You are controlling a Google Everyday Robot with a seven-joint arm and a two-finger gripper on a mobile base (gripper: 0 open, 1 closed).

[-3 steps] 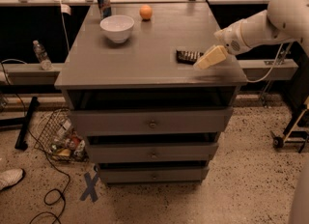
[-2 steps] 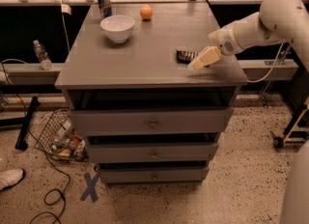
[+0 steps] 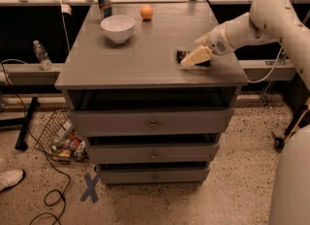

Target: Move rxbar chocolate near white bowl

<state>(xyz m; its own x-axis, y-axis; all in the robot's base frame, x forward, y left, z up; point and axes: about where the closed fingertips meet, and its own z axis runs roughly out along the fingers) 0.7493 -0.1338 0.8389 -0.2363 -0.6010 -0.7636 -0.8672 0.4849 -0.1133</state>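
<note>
The gripper point(image 3: 193, 58) is down on the grey cabinet top point(image 3: 140, 61), near its right front corner. It stands mostly open. The black snack bar point(image 3: 180, 54) lies flat right under its tip, partly hidden. The white bowl point(image 3: 117, 27) sits well off to the gripper's left and farther back. Beyond the bowl are an orange ball point(image 3: 146, 12) and a dark can point(image 3: 103, 3).
</note>
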